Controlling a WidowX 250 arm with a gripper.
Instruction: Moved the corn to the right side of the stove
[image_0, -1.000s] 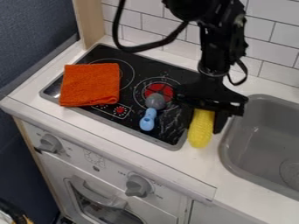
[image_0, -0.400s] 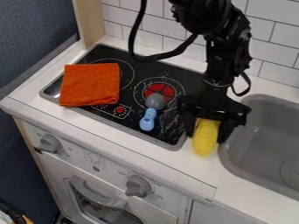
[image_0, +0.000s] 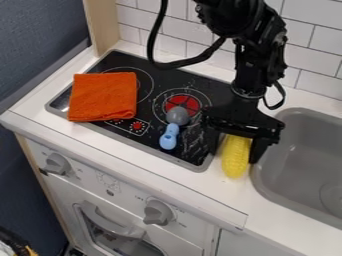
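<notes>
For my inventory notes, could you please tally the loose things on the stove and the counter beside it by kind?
Yellow textured toy corn cob: 1
Squarish orange fabric cloth: 1
Grey-headed utensil with a blue handle: 1
Total: 3

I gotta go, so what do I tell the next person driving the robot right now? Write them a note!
Gripper: down around the corn, at the stove's right edge; whether it grips the corn, I cannot tell.
Corn: over the strip of white counter between the stove and the sink.
Done: the corn is at the stove's right side.
Left: probably check that it rests flat, let go if it is held, then lift clear, minding the sink edge.
</notes>
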